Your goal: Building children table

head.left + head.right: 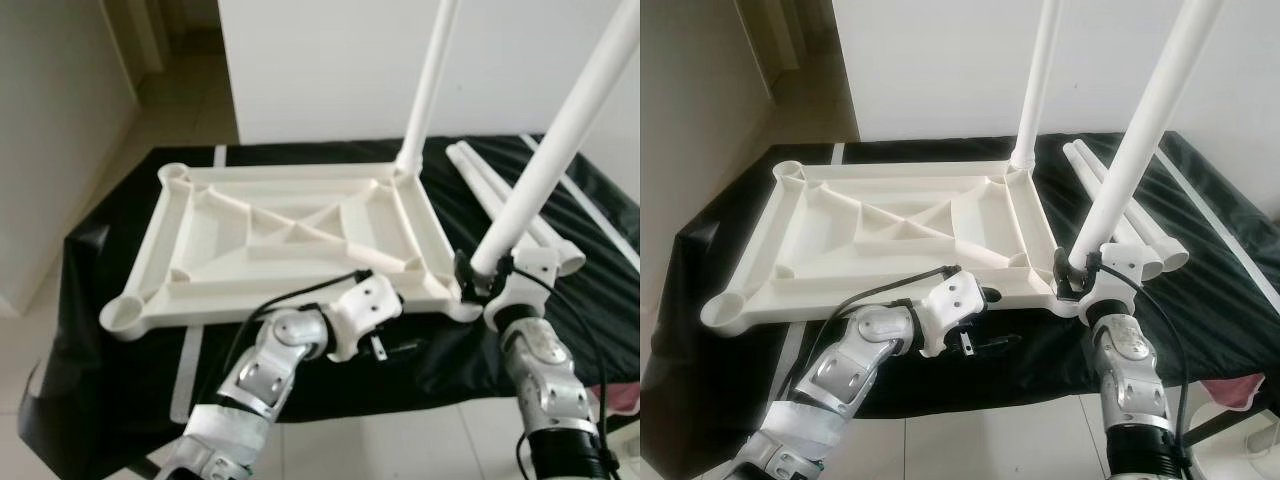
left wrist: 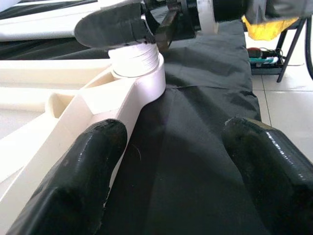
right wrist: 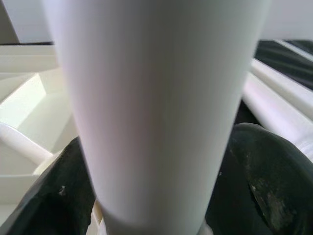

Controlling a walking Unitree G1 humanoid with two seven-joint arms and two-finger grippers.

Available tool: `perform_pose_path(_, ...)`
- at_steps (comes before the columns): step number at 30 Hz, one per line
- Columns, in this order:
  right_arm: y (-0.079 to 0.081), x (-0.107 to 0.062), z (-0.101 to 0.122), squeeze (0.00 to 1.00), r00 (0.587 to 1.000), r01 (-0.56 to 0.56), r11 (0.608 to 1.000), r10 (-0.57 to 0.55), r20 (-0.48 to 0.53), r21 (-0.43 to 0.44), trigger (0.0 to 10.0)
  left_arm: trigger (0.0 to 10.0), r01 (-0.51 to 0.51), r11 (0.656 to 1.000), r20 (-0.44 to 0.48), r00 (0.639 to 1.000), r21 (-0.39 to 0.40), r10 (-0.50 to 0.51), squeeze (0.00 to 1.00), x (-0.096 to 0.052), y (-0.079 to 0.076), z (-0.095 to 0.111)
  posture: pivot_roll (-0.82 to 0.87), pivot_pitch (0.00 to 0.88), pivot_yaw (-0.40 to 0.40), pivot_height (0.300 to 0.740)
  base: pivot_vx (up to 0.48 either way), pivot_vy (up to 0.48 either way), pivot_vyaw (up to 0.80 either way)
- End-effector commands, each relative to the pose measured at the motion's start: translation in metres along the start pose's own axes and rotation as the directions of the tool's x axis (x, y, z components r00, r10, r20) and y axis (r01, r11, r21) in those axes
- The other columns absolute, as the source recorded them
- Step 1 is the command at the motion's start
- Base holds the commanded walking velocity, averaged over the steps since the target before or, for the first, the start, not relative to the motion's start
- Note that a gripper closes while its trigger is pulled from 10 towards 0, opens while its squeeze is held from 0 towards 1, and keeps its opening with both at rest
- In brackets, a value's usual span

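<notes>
Right eye view | right hand (image 1: pixel 1081 272) grips leg (image 1: pixel 1145 130) low near socket | left hand (image 2: pixel 171 161) open | tabletop (image 1: pixel 890 225) light, rigid, slick plastic.

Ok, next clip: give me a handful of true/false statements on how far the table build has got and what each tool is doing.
1. The white ribbed plastic tabletop lies upside down on the black cloth. True.
2. All four corner sockets hold legs. False: the two sockets on the robot's left are empty.
3. The right tool grips a white tube leg at the near right corner. True.
4. The left tool holds a leg. False: it is open, holding nothing.
5. Two spare white tubes lie on the cloth. True.
</notes>
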State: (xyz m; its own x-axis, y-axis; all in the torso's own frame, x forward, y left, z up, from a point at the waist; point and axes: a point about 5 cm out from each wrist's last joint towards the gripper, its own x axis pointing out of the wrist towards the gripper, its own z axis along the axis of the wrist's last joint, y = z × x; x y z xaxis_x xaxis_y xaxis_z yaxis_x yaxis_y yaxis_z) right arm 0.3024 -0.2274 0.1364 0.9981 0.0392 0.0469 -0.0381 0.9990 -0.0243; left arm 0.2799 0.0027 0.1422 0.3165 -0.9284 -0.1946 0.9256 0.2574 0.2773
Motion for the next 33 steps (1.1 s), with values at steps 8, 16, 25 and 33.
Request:
perform_pose_path(8, -0.001, 0.013, 0.002, 0.00, 0.971, -0.240, 0.970, 0.239, -0.029, -0.046, 10.0, 10.0, -0.129, 0.991, -0.002, 0.992, 0.027, 0.129, 0.00, -0.001, 0.005, 0.002, 0.02, 0.000, -0.030, 0.740, 0.000, 0.000, 0.00)
perform_pose_path(16, -0.012, 0.019, 0.002, 0.00, 0.937, -0.346, 0.936, 0.340, -0.084, -0.069, 8.6, 10.0, -0.144, 0.988, -0.001, 0.990, 0.060, 0.144, 0.00, -0.001, 0.006, 0.005, 0.03, 0.000, -0.033, 0.740, 0.000, 0.000, 0.00)
perform_pose_path(25, -0.021, 0.012, -0.011, 0.00, 0.924, -0.370, 0.928, 0.363, -0.124, -0.042, 0.0, 10.0, -0.160, 0.985, 0.002, 0.987, 0.068, 0.161, 0.00, -0.002, 0.009, 0.006, 0.03, 0.000, -0.023, 0.740, 0.000, 0.000, 0.00)
perform_pose_path(33, -0.023, 0.009, -0.016, 0.00, 0.940, -0.325, 0.946, 0.322, -0.113, -0.011, 10.0, 10.0, -0.154, 0.985, 0.004, 0.988, 0.072, 0.154, 0.00, -0.002, 0.009, 0.007, 0.01, 0.000, -0.001, 0.740, 0.000, 0.000, 0.00)
